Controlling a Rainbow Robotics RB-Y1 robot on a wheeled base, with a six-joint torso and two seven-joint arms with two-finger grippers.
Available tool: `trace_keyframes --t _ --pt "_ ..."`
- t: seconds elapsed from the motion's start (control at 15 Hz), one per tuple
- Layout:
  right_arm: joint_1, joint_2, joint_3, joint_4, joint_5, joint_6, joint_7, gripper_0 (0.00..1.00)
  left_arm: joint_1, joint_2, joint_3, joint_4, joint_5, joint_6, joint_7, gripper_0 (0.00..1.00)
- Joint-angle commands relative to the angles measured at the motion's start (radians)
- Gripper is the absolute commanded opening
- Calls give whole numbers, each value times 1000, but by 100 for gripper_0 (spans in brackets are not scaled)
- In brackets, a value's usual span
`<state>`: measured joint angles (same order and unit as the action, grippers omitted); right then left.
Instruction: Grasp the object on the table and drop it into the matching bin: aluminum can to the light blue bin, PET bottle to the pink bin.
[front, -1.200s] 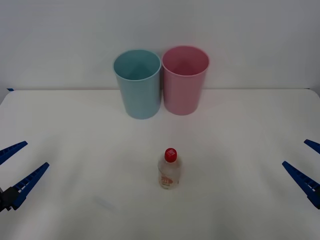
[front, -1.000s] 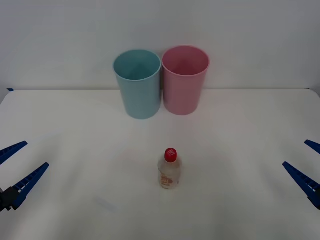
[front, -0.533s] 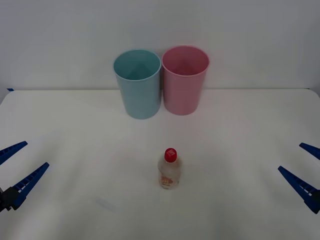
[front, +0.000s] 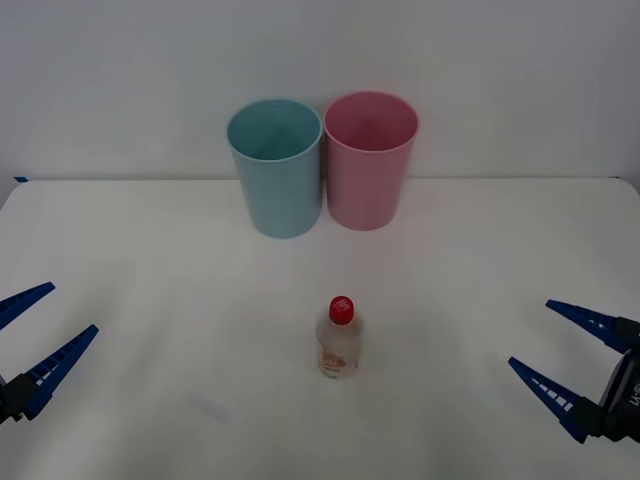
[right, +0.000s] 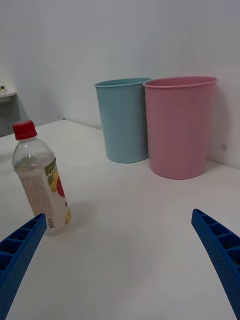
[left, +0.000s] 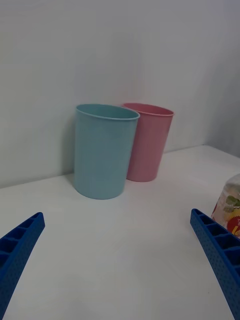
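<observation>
Movement shows in the right gripper (front: 572, 357), which has come inward from the table's (front: 150, 250) right edge toward the bottle (front: 339, 341); its fingers are spread wide and hold nothing. The left gripper (front: 38, 334) hangs unchanged at the left edge, likewise spread and empty. The bottle stands upright mid-table, well apart from the blue bin (front: 277, 168) and pink bin (front: 369, 160).

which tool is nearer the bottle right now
The right. The right tool, open, sits low off the PET bottle's right side. The left tool, also open, waits farther off by the table's left edge.
</observation>
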<state>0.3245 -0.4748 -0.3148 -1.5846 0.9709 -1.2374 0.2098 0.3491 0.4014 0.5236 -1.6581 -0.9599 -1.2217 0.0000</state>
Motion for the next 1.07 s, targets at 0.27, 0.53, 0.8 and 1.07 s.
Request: trace_keyframes --t 0.27,0.53,0.8,1.07 --pt "-70 -34 129 72 0 -27 23 100 0 0 0 0 0 0 0 100" --pt "-157 -34 229 153 0 -10 43 100 0 0 0 0 0 0 0 100" --pt "-206 -34 318 182 2 45 65 100 0 0 0 0 0 0 0 100" --pt "-242 -34 413 182 0 145 83 100 0 0 0 0 0 0 0 100"
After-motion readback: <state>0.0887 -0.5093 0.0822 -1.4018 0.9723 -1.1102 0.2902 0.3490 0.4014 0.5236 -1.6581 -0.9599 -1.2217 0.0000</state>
